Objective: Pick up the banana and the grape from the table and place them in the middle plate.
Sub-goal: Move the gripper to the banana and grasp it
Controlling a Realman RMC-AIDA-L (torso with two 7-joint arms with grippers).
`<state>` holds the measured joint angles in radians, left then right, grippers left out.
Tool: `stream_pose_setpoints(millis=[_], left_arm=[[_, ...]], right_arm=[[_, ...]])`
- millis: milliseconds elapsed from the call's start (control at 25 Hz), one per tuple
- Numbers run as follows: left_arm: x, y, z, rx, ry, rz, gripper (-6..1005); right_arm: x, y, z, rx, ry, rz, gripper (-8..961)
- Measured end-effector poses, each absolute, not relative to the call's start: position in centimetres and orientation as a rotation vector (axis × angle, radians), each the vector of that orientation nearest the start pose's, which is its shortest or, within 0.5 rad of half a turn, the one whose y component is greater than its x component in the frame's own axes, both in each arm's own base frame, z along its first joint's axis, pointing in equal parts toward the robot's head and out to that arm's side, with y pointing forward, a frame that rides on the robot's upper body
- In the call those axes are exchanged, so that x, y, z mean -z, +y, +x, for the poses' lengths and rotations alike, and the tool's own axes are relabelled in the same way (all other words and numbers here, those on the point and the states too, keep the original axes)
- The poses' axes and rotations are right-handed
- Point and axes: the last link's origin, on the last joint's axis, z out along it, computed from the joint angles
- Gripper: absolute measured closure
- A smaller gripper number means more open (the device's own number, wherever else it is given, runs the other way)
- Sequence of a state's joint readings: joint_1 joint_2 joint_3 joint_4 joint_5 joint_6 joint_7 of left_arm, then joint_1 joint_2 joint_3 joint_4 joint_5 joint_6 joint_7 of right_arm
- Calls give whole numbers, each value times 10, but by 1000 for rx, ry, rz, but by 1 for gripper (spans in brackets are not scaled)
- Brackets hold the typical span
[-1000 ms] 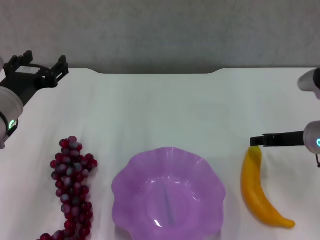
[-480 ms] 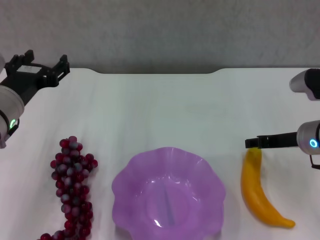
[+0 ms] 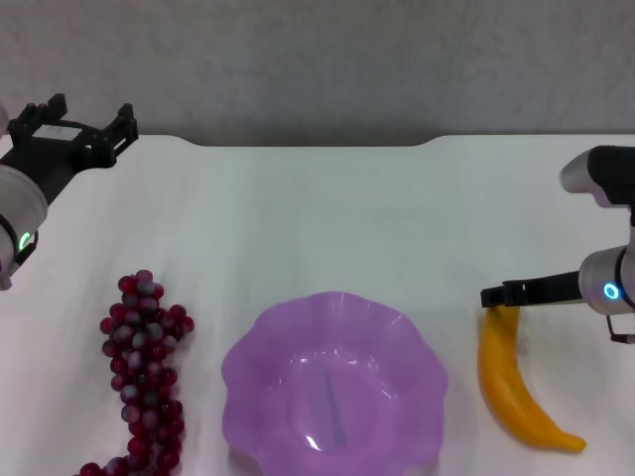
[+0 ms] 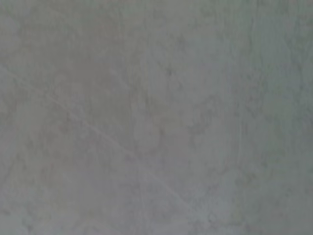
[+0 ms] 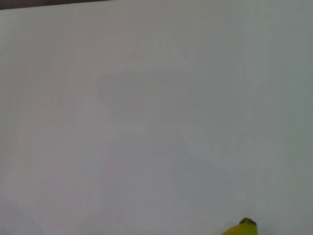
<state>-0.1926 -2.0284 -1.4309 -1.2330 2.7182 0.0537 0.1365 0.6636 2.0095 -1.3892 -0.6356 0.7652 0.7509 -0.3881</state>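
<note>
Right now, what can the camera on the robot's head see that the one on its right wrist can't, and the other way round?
Only the head view shows the grape, the empty middle plate, most of the banana, the right gripper at the banana's far tip, and the left gripper raised near the far left corner. The right wrist view alone shows the banana's dark stem end. Both share the white table and part of the banana.

One banana (image 3: 511,379), one grape (image 3: 144,372) bunch, one middle plate (image 3: 332,382), two grippers on one table (image 3: 327,218).

grape (image 3: 144,372) left, banana (image 3: 514,382) right of plate (image 3: 260,347)
</note>
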Motion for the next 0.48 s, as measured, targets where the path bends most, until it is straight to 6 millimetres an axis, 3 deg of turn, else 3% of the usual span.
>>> stream_pose_setpoints(millis=[480], left_arm=[[-39, 387, -238, 483, -635, -1713, 178]], right_arm=[[43, 409, 292, 131, 1429, -2041, 339]])
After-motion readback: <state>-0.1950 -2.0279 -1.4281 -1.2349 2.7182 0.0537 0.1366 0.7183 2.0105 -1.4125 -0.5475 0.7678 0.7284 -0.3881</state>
